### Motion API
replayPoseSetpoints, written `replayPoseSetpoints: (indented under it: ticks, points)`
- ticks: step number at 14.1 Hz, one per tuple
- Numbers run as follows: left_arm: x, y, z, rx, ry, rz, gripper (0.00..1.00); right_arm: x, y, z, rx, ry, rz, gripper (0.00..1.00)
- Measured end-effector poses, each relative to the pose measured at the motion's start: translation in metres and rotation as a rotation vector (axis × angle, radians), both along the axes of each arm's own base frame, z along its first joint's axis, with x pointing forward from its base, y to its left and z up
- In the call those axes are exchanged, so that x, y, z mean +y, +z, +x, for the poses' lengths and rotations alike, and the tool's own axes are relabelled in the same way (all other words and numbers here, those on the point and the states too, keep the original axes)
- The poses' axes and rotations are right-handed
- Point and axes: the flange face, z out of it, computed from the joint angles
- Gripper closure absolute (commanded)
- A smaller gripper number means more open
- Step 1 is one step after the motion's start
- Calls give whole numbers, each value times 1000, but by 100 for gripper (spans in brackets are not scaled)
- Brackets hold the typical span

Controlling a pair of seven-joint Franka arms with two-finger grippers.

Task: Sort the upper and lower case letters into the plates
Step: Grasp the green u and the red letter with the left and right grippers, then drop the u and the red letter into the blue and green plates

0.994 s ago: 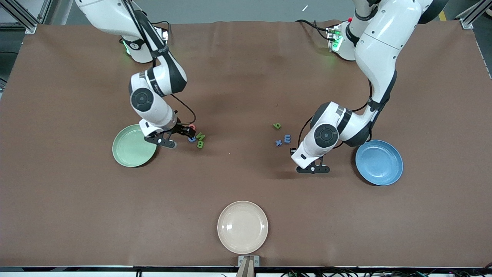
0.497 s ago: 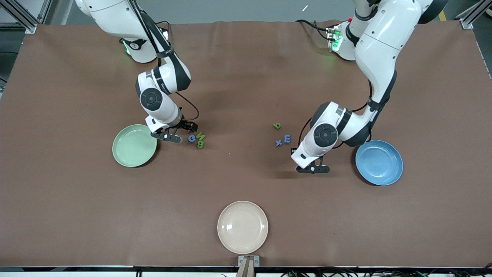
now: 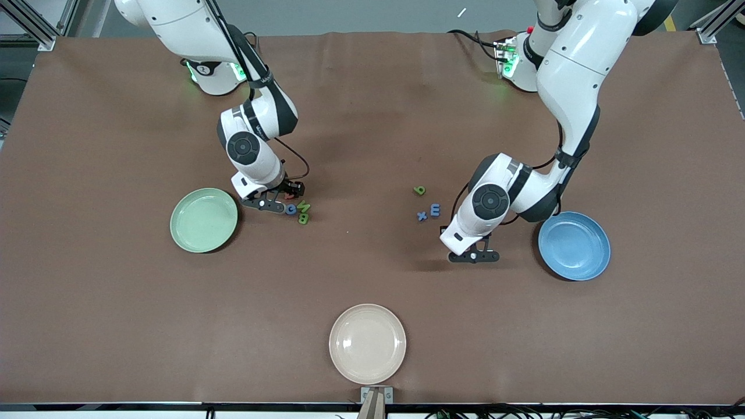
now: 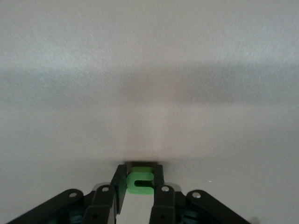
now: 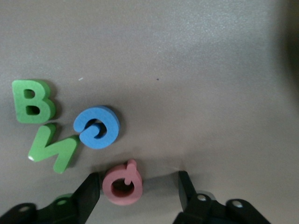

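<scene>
The brown tabletop carries a round pale mint green plate at the right arm's end and a round mid blue plate at the left arm's end. The right pincer, spread, straddles a red foam letter beside the green plate. The left pincer pinches a small green foam letter near the blue plate.

Blue G and green letters lie near the mint green plate.
</scene>
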Motion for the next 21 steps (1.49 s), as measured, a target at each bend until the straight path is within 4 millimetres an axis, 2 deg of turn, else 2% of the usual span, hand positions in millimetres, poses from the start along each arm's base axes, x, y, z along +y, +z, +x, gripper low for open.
replayPoseSetpoints:
  ticks: [2, 4, 6, 7, 9, 11, 13, 15, 17, 19, 21]
  points:
    - [4, 18, 5, -18, 7, 0, 90, 0, 0, 0, -2, -2, 0, 44]
    - [15, 42, 9, -11, 13, 25, 90, 1, 2, 2, -7, -6, 3, 65]
    - [38, 68, 13, -3, -12, 47, 90, 1, 4, 3, -8, -22, 2, 90]
    - [55, 78, 15, 3, -31, 56, 90, 1, 4, 3, -8, -29, 2, 98]
    - [98, 89, 15, 15, -75, 66, 90, 1, 4, 3, -9, -36, 1, 100]
    - [144, 90, 15, 37, -106, 70, 90, -2, 6, 8, -12, -45, 1, 100]
    - [183, 82, 14, 65, -135, 67, 90, -9, 19, 28, 24, -61, -7, 100]
    - [221, 77, 16, 82, -168, 57, 90, -32, 45, 62, 95, -55, -7, 100]
    - [253, 75, 18, 86, -194, 53, 90, -65, 70, 91, 115, -24, 17, 100]
    - [282, 72, 20, 79, -212, 79, 90, -108, 80, 108, 105, 40, 48, 100]
    - [303, 63, 21, 69, -225, 105, 90, -161, 79, 118, 101, 99, 73, 99]
